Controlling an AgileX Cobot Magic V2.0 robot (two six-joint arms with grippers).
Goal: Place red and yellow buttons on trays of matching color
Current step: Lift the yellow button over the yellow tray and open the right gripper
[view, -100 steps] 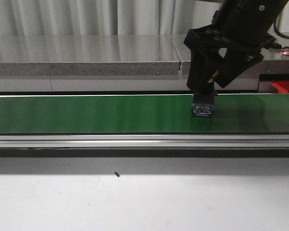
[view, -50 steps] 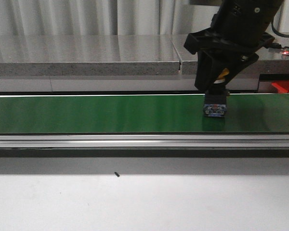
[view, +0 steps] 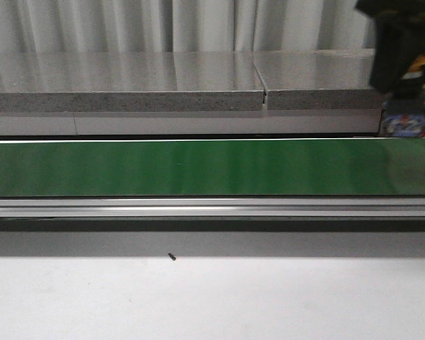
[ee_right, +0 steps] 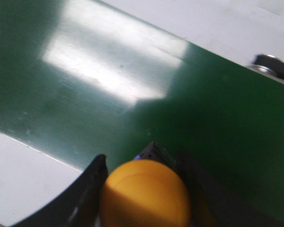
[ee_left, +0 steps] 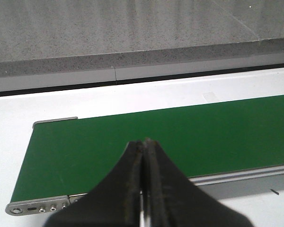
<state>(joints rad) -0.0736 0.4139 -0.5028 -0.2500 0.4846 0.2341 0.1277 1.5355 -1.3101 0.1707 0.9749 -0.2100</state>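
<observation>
- Grey stone slabs [view: 127, 81] and pale curtains are seen behind a green conveyor belt [view: 184, 166], which crosses a white surface [view: 212, 297].
- At the far right of the front view, the right pincer [view: 404, 95] is seen raised above the belt's end, clenched on the yellow button [ee_right: 144, 196].
- The button is held between the two dark fingers [ee_right: 87, 189]; a rounded yellow cap and a blue base are shown.
- The left pincer [ee_left: 144, 189] is pressed together with nothing in it, over the belt's near edge.

Yellow button [ee_right: 146, 195] clamped between dark fingers [ee_right: 87, 189] of right gripper [ee_right: 142, 189], held above glossy green conveyor belt [ee_right: 85, 80]; white table [ee_right: 19, 175] beside belt edge.
</observation>
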